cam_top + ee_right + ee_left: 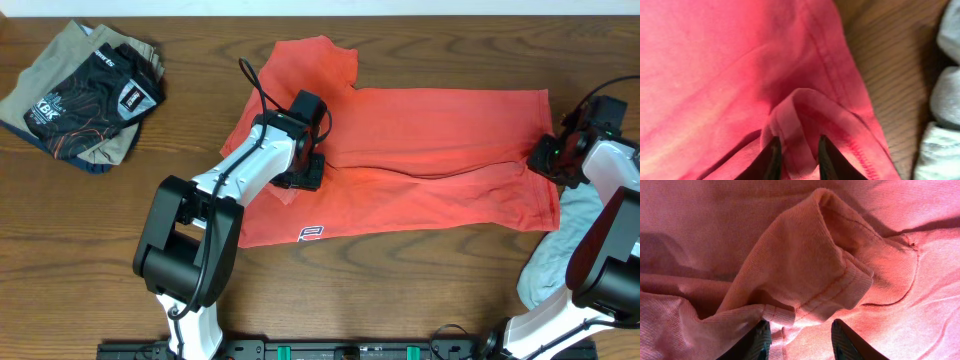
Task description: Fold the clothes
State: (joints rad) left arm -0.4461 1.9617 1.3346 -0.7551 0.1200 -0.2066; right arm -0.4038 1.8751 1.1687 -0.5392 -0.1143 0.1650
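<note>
Hem cloth of the coral-red T-shirt (715, 60) stands between the fingers of the right claw (797, 157), nearly closed. Left claw (800, 342) straddles a bunched sleeve (805, 265), half-open; grip cannot be told.

A coral-red T-shirt (420, 160) is seen in the middle, with a small white mark (311, 234) printed at 7 o'clock. A pale blue-grey cloth (555, 255) is seen at 4 o'clock, and tan and black clothes (90, 95) with white print at 10 o'clock. The table (400, 300) is coloured brown, with wood lines.
</note>
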